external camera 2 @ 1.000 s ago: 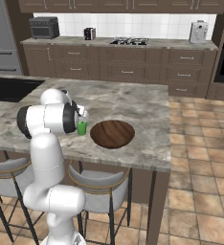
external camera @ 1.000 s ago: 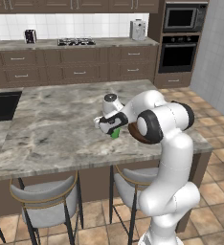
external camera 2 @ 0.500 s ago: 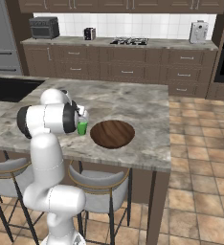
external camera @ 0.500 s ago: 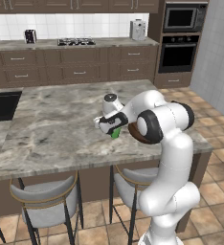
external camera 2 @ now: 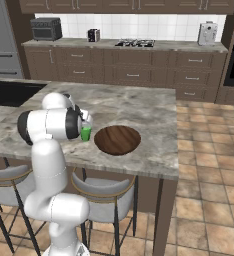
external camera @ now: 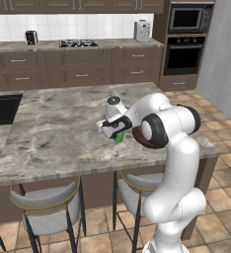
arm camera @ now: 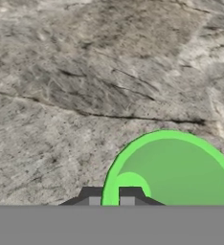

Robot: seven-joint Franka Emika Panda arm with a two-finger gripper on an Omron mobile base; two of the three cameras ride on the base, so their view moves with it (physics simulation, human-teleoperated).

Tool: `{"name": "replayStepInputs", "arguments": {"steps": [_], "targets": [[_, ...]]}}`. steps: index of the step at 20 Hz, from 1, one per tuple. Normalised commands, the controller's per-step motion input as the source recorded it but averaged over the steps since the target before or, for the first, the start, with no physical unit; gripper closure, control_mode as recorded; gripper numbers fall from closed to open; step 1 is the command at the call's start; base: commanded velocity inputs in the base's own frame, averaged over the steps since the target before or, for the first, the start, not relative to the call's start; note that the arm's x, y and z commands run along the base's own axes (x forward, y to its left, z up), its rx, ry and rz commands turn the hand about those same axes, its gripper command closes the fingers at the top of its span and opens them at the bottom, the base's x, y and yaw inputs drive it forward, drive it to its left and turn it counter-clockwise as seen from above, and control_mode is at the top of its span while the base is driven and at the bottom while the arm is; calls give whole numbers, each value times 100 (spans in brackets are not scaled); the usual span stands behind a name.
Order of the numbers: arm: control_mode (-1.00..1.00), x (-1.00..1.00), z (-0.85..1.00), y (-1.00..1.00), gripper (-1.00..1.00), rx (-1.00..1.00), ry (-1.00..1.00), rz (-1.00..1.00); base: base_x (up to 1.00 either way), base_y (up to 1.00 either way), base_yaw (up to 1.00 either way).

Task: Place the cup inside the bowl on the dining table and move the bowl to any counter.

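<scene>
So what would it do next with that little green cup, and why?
Probably lift the cup straight up off the dining table. The gripper looks shut on its rim, and the bowl sits empty just beside it, so it must clear the bowl's edge first.

Marble dining table [external camera 2: 139, 107]: bowl [external camera 2: 117, 140], cup [external camera 2: 85, 133] on top.

1. A black gas hob [external camera: 78, 43] is set into the far worktop.
2. A white appliance [external camera: 142, 31] stands just right of it, a small dark one [external camera: 31, 37] to its left.
3. A built-in oven [external camera: 183, 60] sits under a microwave [external camera: 188, 18].
4. A toaster oven [external camera 2: 45, 29] stands at the far left.
5. Two grey stools [external camera: 47, 211] stand on the tiled floor [external camera 2: 209, 170].
6. A dark sink [external camera: 3, 108] lies at the left.
</scene>
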Motion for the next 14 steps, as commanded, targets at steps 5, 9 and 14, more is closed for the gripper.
{"name": "replayStepInputs", "arguments": {"steps": [5, 9, 14], "targets": [[-100, 0, 35, 5, 100, -3, 0, 1, 0, 0, 0], [-100, 0, 43, 11, 100, -6, 1, 2, 0, 0, 0], [-100, 0, 42, 6, 100, -6, 4, 0, 0, 0, 0]]}}
